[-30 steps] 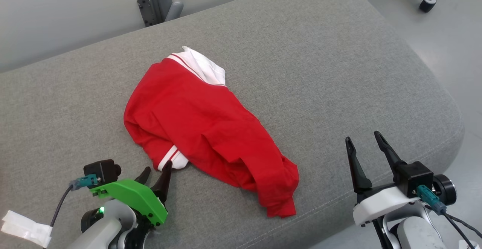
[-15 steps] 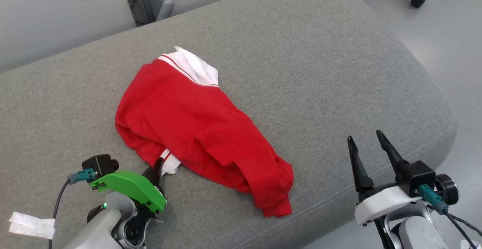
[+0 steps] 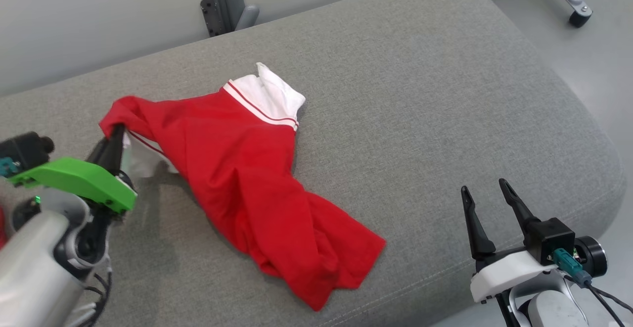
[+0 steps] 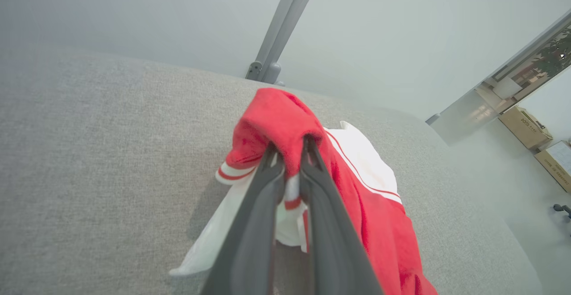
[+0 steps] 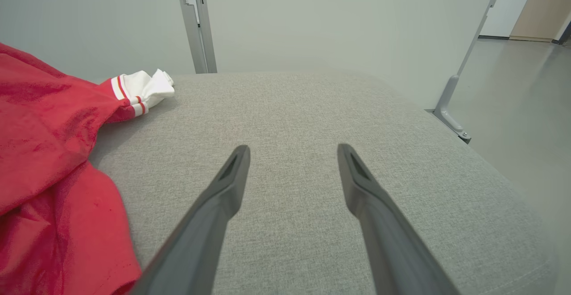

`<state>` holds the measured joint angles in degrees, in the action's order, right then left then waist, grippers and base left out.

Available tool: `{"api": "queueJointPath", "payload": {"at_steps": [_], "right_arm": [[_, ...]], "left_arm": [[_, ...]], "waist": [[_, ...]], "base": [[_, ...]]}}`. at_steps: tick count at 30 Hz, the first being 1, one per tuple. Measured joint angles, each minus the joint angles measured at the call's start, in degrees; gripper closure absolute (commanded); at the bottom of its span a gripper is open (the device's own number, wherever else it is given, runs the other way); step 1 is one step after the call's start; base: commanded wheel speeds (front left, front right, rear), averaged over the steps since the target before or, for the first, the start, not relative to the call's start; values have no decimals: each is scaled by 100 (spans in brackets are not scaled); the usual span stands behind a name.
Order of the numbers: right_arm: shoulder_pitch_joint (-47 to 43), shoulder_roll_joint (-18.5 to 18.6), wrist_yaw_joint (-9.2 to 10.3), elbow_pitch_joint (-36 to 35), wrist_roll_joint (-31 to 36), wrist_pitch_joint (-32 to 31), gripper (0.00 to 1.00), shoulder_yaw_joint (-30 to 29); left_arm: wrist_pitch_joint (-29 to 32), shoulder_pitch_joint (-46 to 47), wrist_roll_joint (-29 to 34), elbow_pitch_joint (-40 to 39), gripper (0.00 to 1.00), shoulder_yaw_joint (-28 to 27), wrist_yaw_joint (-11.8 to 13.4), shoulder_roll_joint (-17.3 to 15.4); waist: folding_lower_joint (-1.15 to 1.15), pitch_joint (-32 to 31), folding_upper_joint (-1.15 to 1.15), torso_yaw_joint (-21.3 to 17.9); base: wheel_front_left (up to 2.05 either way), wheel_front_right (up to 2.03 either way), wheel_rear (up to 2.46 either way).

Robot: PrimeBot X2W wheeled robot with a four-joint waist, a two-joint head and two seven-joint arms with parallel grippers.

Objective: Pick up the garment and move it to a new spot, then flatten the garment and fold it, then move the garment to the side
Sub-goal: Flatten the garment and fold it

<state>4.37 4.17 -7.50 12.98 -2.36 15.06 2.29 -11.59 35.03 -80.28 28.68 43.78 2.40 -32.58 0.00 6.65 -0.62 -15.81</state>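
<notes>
Left gripper [image 4: 290,142] clamped on a red fold of the garment [image 3: 247,168], that corner lifted clear of the grey cushion [image 3: 420,94] toward its left side. Rest of the garment, red with white striped trim, lies crumpled across the cushion's middle, trailing to its near edge. Right gripper [image 3: 484,186] spread wide, holding nothing, over the cushion's near right corner.
</notes>
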Motion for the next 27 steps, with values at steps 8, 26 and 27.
{"api": "queueJointPath", "payload": {"at_steps": [8, 26, 27], "right_arm": [[-35, 27, 0, 16, 7, 0, 0, 51], [152, -45, 0, 78, -79, 0, 0, 291], [174, -59, 0, 79, -93, 0, 0, 297]], "left_arm": [[413, 520, 315, -1096, 100, -225, 519, -1169], [1274, 1766, 2037, -1809, 100, 1432, 1021, 346], [1250, 1680, 2046, -1616, 100, 1550, 992, 556]], "waist": [[0, -140, 0, 170], [0, -50, 0, -103], [0, -28, 0, -153]], "base": [[0, 0, 0], [0, 0, 0], [0, 0, 0]]}}
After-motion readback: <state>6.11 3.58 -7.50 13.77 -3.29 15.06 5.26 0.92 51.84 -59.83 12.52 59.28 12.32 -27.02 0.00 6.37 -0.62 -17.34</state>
